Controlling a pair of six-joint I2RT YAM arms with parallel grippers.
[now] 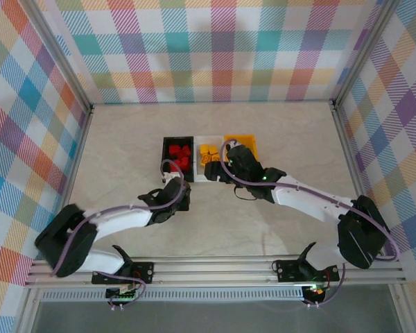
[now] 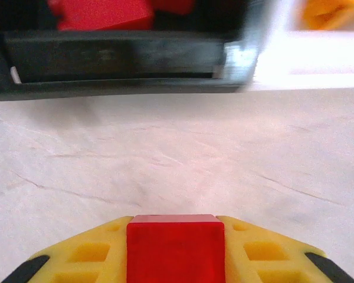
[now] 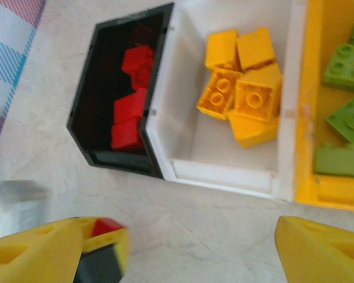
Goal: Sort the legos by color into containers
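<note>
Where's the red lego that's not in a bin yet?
In the left wrist view the red lego is at bottom centre, pinched between the yellow fingers of the left end effector, near the black bin.

Overhead looking down, wrist views close, sharing black bin [image 2: 112, 59]

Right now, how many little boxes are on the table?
3, side by side: the black bin on the left holding red bricks, the white bin in the middle holding yellow-orange bricks, the orange-yellow bin on the right holding green bricks. None seems hidden.
</note>
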